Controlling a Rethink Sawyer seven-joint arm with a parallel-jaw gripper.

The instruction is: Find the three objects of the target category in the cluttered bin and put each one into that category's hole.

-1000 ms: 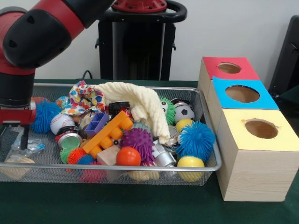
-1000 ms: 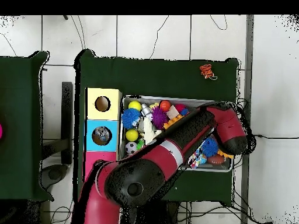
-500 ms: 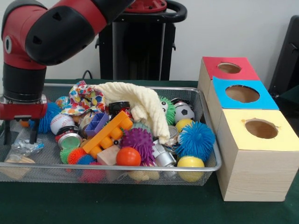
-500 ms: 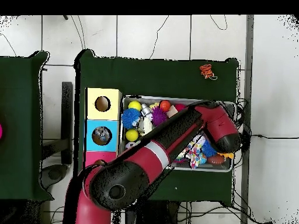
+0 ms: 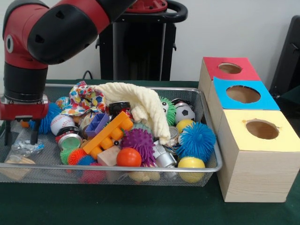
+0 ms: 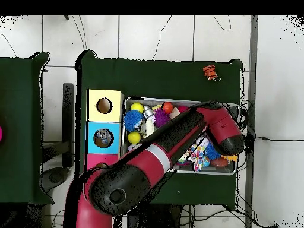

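Observation:
My gripper (image 5: 20, 137) hangs over the left end of the wire mesh bin (image 5: 208, 169), open. Its two fingers (image 5: 33, 135) stand wide apart either side of a clear plastic bag (image 5: 26, 148) lying on the bin floor; I cannot tell whether they touch it. A blue spiky ball (image 5: 47, 117) sits just behind the gripper. In the overhead view the arm's wrist (image 6: 228, 138) covers the gripper. Three boxes stand to the right of the bin, with a red-topped hole (image 5: 229, 68), a blue-topped hole (image 5: 243, 94) and a yellow-topped hole (image 5: 262, 129).
The bin is heaped with a cream knitted cloth (image 5: 140, 105), an orange toy block (image 5: 108, 135), a purple spiky ball (image 5: 138, 142), another blue spiky ball (image 5: 196, 139), yellow balls (image 5: 191, 165), a soccer ball (image 5: 184, 112), a baseball (image 5: 61, 123) and metal tins (image 5: 70, 140).
Over the last second the gripper rose a little and shifted slightly right along the bin's left end, and the upper arm swung. Since half a second ago it has barely moved.

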